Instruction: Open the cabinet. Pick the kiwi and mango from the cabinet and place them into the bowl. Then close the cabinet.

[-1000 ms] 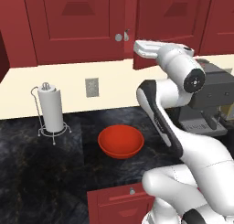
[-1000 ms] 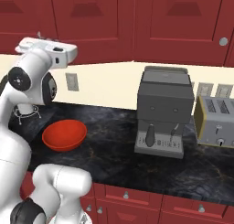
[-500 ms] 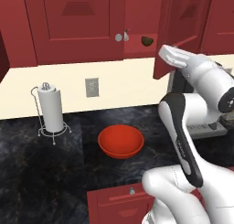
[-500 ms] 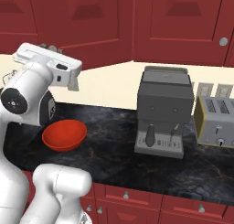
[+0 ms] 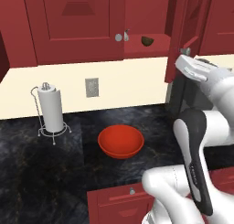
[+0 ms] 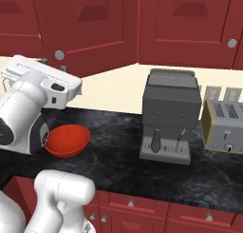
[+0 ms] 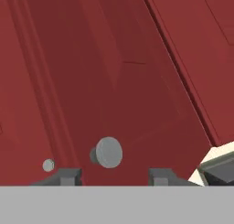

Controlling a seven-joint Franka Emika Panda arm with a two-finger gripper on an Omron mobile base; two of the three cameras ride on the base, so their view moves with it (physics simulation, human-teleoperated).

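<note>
The dark red cabinet (image 5: 77, 26) has its left door shut and its right door (image 5: 183, 22) swung out toward me. On the shelf in the gap lies the small dark kiwi (image 5: 147, 40). The mango is hidden. My gripper (image 5: 185, 51) is at the open door's lower edge. In the hand view the gripper (image 7: 114, 176) is open, and the door's round silver knob (image 7: 109, 152) stands between the fingertips (image 7: 68, 176), touching neither. The orange-red bowl (image 5: 120, 141) sits empty on the dark counter, below and left of the hand; it is also the bowl (image 6: 66, 139) beside my arm.
A paper-towel stand (image 5: 50, 109) stands at the counter's left. A grey coffee machine (image 6: 171, 115) and a toaster (image 6: 225, 127) stand to the right. A wall socket (image 5: 92, 87) sits above the bowl. Low red drawers (image 5: 119, 200) run under the counter's front edge.
The right door has swung out, uncovering the kiwi. My hand went right with the knob, and the jaws have spread a little off it.
</note>
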